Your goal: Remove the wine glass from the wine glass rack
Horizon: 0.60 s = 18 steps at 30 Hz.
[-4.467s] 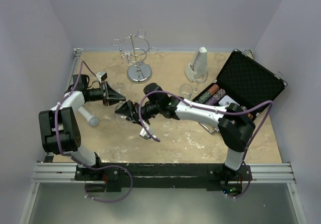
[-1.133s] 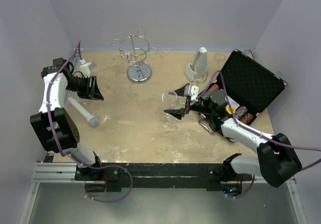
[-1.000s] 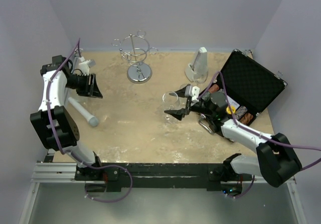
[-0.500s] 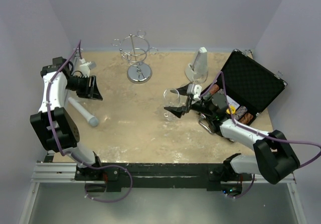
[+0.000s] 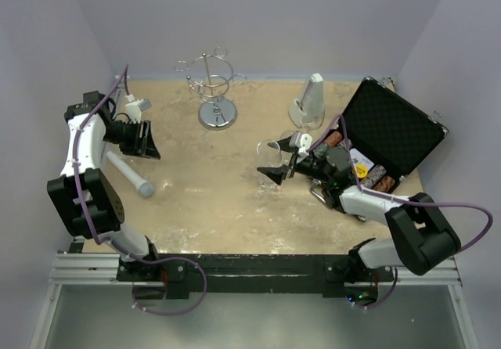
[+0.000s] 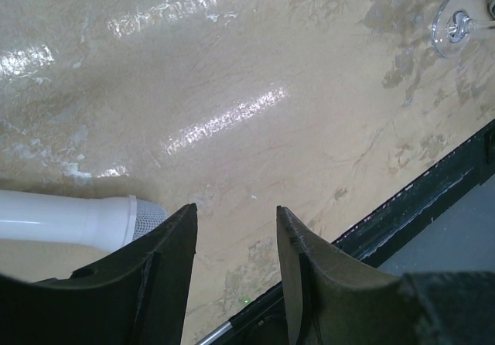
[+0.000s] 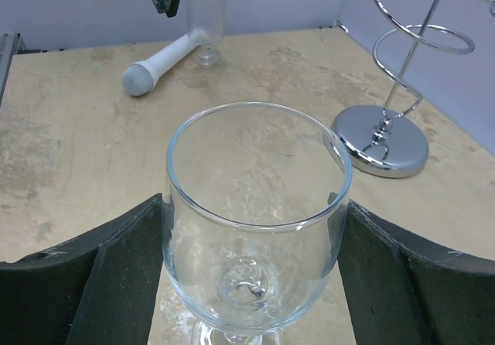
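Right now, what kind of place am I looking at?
Likely a robot test booth: plain lilac walls around a tan table, two arms bolted to a metal rail, and props like a wine glass rack and microphone.

The wine glass is seen as clear, smooth, glossy glass, with bright glints along its rim; the wine glass rack is made of polished chrome wire, its disc base mirror-bright; the desk is given a mottled beige, stone-like face, smooth and sheened with broad reflections; the fingers are shown as black, matt, faintly grained plastic; the microphone is formed of smooth white plastic with a grey mesh head; the case is lined with black, matt, dimpled padding.
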Available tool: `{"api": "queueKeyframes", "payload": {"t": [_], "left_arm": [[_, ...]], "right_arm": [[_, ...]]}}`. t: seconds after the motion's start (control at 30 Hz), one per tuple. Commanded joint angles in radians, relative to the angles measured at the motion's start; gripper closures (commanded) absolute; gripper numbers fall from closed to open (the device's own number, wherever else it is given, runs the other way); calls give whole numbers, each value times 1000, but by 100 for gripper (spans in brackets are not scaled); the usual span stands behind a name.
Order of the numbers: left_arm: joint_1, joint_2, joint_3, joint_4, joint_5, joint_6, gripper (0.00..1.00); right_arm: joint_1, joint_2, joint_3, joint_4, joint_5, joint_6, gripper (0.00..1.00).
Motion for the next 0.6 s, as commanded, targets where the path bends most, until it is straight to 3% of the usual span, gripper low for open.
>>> {"api": "queueKeyframes", "payload": {"t": [0.0,0.57], "left_arm": [[-6,-46,-12,-2,-6,17,50],[-10,-64,-24,-11,-25,27,50]], "right_arm": [[-9,10,-5,124,36,-23,45],[-13,62,-30,175,79,-122,40]]}}
